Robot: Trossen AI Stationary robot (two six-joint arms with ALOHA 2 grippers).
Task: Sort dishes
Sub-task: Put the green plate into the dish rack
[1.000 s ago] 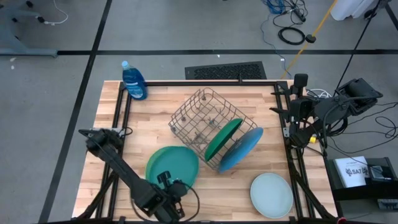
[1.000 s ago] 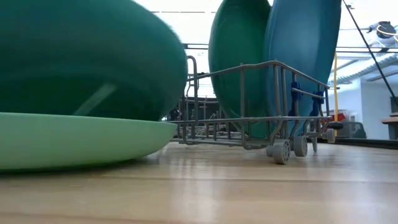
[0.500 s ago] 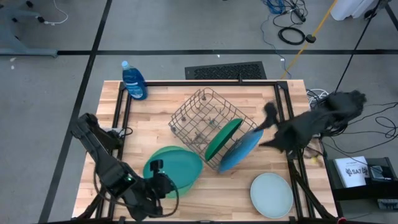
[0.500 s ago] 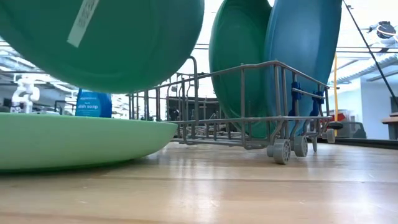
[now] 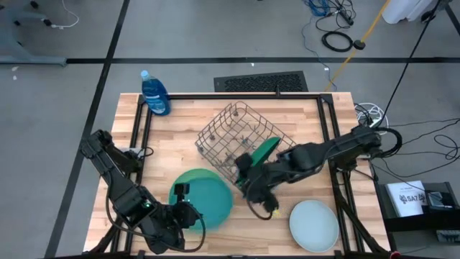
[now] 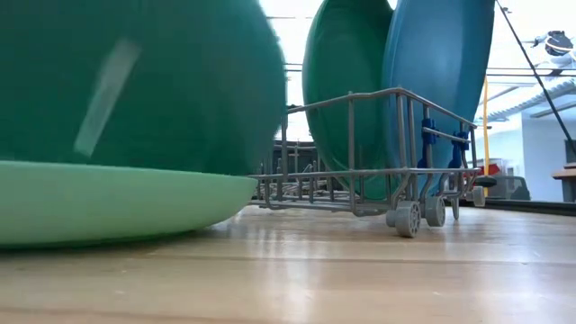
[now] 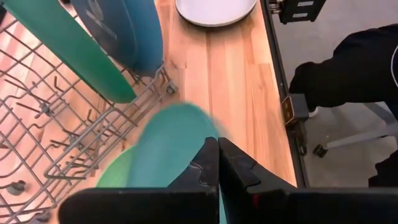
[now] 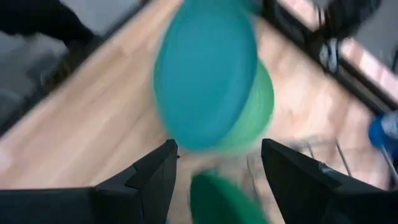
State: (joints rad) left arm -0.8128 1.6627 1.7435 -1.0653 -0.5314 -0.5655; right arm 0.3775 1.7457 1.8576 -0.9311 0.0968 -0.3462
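My left gripper (image 5: 187, 211) is shut on a teal plate (image 5: 208, 198) at the near left, above a light green plate (image 6: 117, 202) that lies flat on the table. A dark green plate (image 6: 346, 90) and a bright blue plate (image 6: 441, 81) stand on edge in the grey wire rack (image 5: 233, 137). A pale mint plate (image 5: 314, 224) lies flat at the near right. My right gripper (image 8: 217, 180) is open and hangs near the rack's near corner, in front of the teal plate, touching nothing. My left gripper pinches the teal plate's rim (image 7: 196, 152) between its two fingers, at the plate's near-left edge. The fingers slant down from the table's near-left side. The plate is tilted and raised over the light green plate; I cannot tell whether the two plates touch.
A blue plastic bottle (image 5: 154, 93) stands at the far left corner. A black frame (image 5: 327, 144) runs along the table's sides. A person's dark sleeve (image 7: 348, 68) shows beyond the table's edge in the left wrist view. Bare wood lies between the rack and the pale mint plate.
My left gripper has risen and rolled, lifting the teal plate up off the light green plate, which has stayed flat on the table. My right arm has swung in from the table's right edge and come down over the rack's near side.
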